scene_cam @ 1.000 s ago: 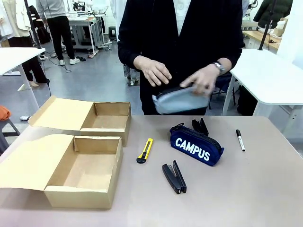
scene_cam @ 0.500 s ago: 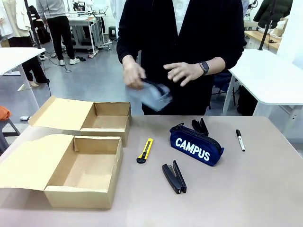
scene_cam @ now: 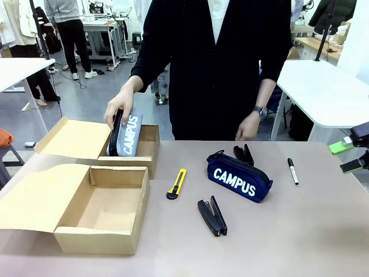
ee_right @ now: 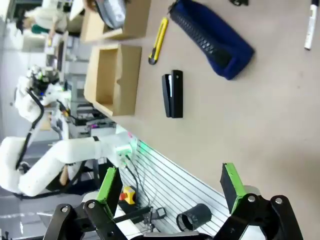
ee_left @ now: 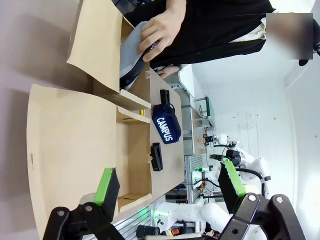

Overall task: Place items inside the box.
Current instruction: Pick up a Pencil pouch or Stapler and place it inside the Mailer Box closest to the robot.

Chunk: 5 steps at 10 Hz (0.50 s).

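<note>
left wrist view: the left gripper (ee_left: 169, 183) hangs with its jaws apart and nothing between them, the boxes lying beyond it.

front view, left to right: two open cardboard boxes stand at the left of the surface (scene_cam: 300, 231), the near box (scene_cam: 98, 239) in front and the far box (scene_cam: 132, 163) behind it, each with its flap folded out to the left. the grey pencil case (scene_cam: 129, 134), lettered "campus" in white, stands on end with its lower part inside the far box, gripped from above by the person's hand (scene_cam: 119, 108). just right of the boxes lies the yellow utility knife (scene_cam: 177, 183); the black stapler (scene_cam: 212, 216) lies nearer the camera. the navy pencil case (scene_cam: 239, 178) rests near the middle, with a small black item (scene_cam: 244, 153) just behind it and the person's other hand (scene_cam: 249, 126) above the far edge. the black marker (scene_cam: 293, 171) lies apart to the right. at the right edge the right gripper (scene_cam: 348, 157) hovers, jaws apart, holding nothing.
</note>
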Motion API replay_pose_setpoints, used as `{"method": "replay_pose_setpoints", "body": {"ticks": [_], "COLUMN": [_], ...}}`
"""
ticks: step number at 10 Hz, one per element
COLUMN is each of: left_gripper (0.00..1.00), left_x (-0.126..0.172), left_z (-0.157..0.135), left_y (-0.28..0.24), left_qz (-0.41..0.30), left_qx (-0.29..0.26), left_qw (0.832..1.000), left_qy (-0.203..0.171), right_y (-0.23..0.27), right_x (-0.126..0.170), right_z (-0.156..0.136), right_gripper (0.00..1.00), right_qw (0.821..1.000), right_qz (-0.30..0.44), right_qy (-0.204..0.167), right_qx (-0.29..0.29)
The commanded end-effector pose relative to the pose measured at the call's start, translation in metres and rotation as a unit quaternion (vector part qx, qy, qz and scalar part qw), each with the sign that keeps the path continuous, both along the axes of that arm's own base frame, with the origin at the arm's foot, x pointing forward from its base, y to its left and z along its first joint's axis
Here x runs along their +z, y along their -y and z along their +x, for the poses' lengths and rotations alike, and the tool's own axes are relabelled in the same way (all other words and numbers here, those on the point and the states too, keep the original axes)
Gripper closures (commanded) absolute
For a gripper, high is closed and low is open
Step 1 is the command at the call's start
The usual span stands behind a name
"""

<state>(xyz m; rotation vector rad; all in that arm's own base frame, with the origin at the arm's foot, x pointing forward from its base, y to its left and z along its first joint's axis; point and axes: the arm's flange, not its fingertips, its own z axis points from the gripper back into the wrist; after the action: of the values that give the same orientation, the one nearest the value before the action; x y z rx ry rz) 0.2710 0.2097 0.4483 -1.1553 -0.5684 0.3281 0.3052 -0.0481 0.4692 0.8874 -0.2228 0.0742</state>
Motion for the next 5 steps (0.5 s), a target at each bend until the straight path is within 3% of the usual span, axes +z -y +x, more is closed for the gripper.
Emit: {"method": "replay_pose_setpoints", "body": {"ticks": [1, 2, 3, 5], "left_gripper": [0.00, 0.00, 0.00, 0.00], "left_x": [0.001, 0.001, 0.001, 0.001], "left_z": [0.000, 0.000, 0.000, 0.000], "left_y": [0.000, 0.000, 0.000, 0.000], "left_qz": [-0.003, -0.003, -0.003, -0.003], "left_qx": [-0.001, -0.001, -0.001, -0.001], "left_qw": [1.000, 1.000, 1.000, 1.000], "left_qy": [0.017, 0.017, 0.017, 0.017], "right_y": [-0.013, -0.024, -0.041, -0.052], "right_x": [0.000, -0.007, -0.011, -0.008], "right_z": [0.003, -0.003, 0.003, 0.024], "right_gripper": [0.00, 0.00, 0.00, 0.00], "right_qw": [1.000, 0.996, 0.991, 0.982], "right_qz": [-0.011, -0.069, -0.109, -0.154], "right_qy": [0.001, -0.027, -0.029, 0.036], "right_qx": [0.014, 0.054, 0.078, 0.101]}}
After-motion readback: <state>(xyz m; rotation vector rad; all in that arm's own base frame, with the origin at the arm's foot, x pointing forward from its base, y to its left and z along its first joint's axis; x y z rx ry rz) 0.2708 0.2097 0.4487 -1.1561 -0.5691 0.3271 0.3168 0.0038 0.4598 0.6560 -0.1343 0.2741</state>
